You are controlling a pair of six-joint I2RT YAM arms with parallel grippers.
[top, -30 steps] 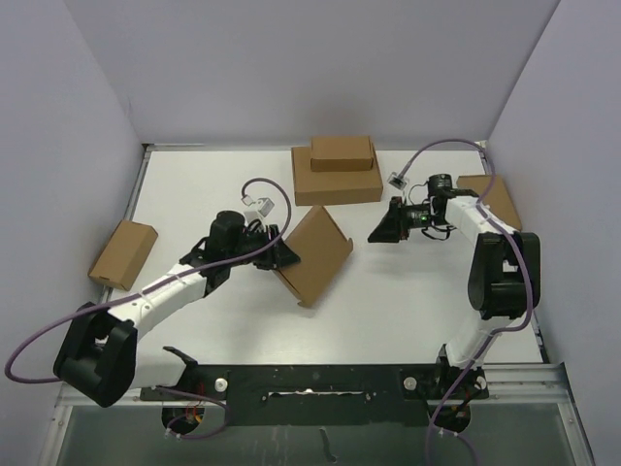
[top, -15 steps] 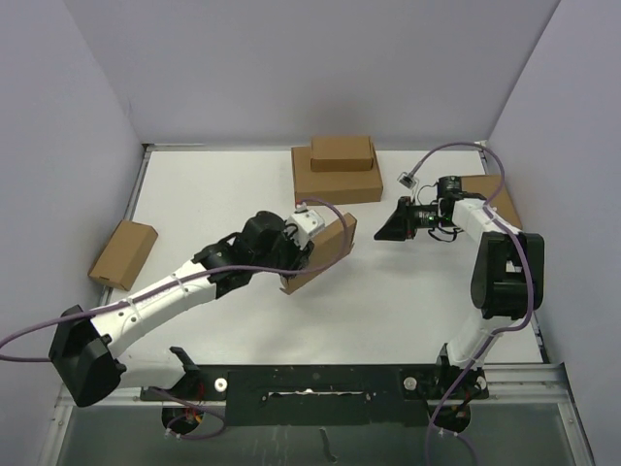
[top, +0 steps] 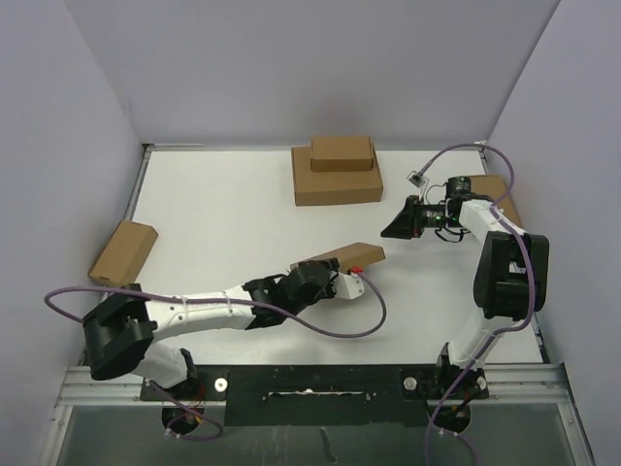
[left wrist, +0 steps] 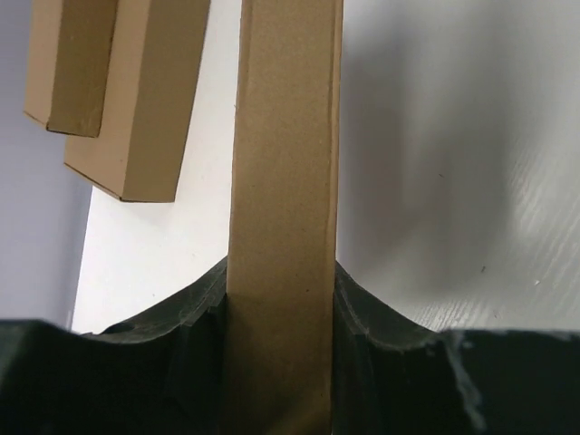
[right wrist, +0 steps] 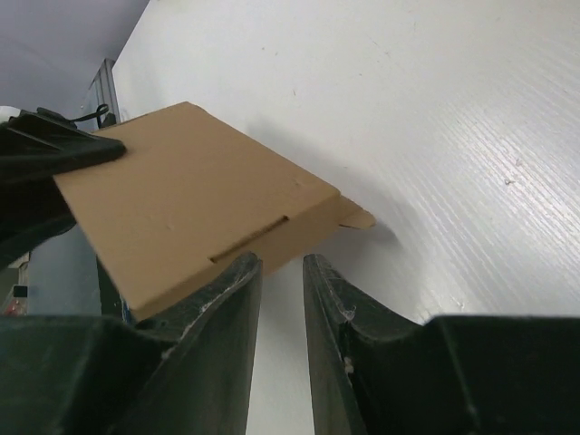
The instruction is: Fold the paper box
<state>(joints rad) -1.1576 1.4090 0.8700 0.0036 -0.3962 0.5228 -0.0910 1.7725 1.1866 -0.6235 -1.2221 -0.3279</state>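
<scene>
Thin, matte brown corrugated paper box, folded flat, sits clamped edgewise in the left claw. The right claw (narrow gap, empty) faces it. Two stacked cardboard boxes lie beyond.

The paper box runs off the top edge, its near end buried within the left claw.

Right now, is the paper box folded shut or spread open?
Folded shut: the paper box is a closed flat slab, with one tab sticking out.
</scene>
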